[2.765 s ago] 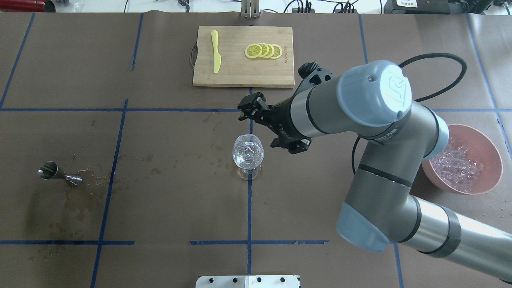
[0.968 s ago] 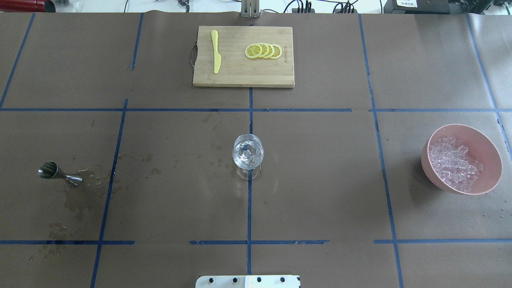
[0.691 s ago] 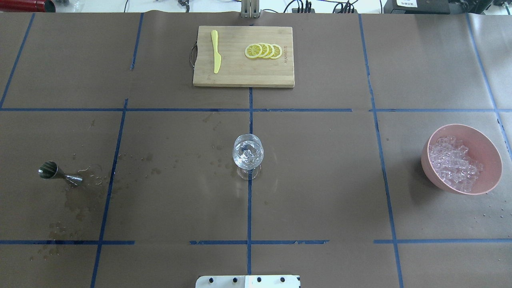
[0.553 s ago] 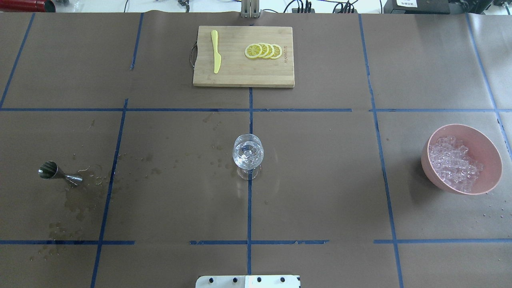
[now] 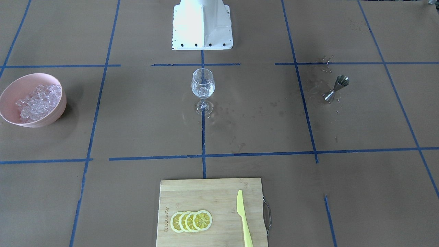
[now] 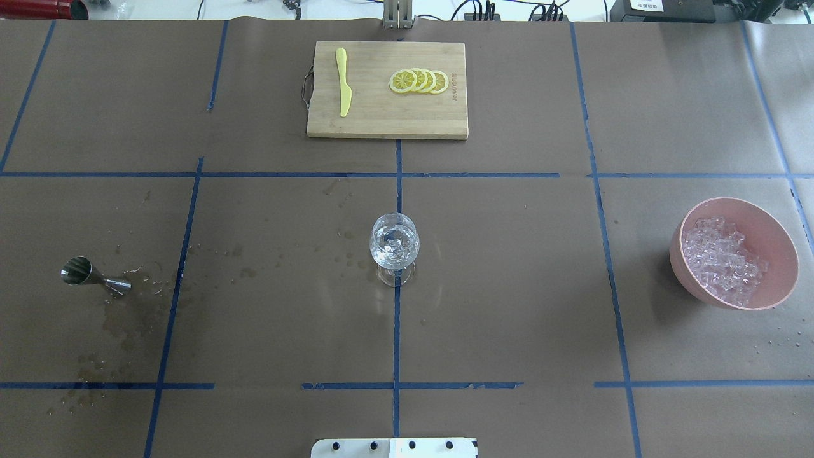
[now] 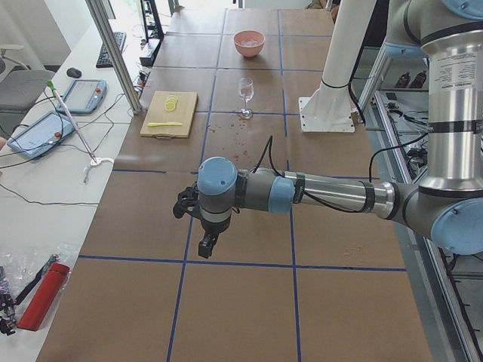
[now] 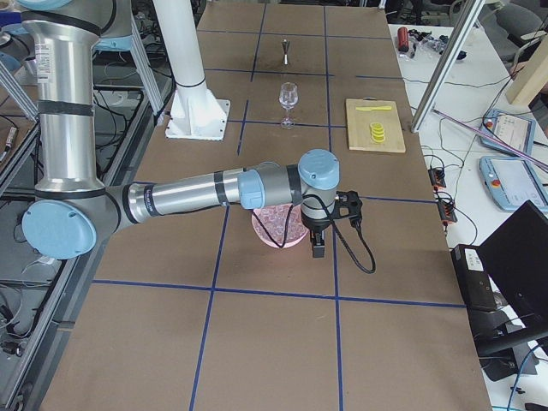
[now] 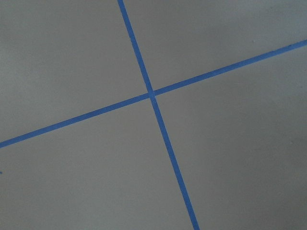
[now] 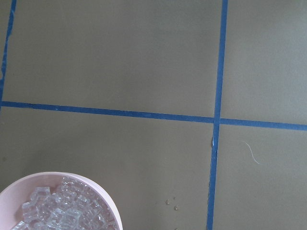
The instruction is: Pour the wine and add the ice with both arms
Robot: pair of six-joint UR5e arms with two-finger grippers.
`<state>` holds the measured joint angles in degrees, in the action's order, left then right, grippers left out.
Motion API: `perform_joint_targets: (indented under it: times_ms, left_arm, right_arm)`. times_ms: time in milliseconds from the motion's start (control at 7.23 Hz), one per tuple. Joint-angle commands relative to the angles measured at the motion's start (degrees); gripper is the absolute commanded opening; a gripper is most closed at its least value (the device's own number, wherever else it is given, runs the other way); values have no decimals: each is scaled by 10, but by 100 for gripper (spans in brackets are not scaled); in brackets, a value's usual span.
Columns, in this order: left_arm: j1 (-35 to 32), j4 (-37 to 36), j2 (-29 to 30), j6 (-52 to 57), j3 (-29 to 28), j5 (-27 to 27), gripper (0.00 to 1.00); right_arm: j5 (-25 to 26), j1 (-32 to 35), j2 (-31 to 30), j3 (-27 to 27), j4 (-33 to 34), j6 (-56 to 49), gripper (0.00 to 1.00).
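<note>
Papered table (image 6: pixel 509 286), ice (image 6: pixel 395 242) in glass (image 6: pixel 381 256)

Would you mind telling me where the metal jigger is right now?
In the overhead view the jigger sits at the table's left, among wet stains, well left of the wine glass.

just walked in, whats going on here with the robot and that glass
Nothing is being handled right now. The wine glass stands upright mid-table with ice in it; wine cannot be made out. The jigger stands among wet spots on the robot's left, the pink bowl of more cubes on its right. Both arms are out at the table ends: the left end effector over bare paper, the right end effector by the bowl; whether they are open cannot be told.
</note>
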<state>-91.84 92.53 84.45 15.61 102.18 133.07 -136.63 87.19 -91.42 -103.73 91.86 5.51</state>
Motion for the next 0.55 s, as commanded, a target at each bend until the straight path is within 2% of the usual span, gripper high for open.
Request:
perform_joint_targets:
  times_ms: [0,415]
  left_arm:
    - [0,13,8,2,7,-13,100]
    - [4,2,5,1,0,-13,100]
  right_arm:
    - [0,0,3,12,-2,-7,100]
    - [-1,-1,-1,6,1,-7,100]
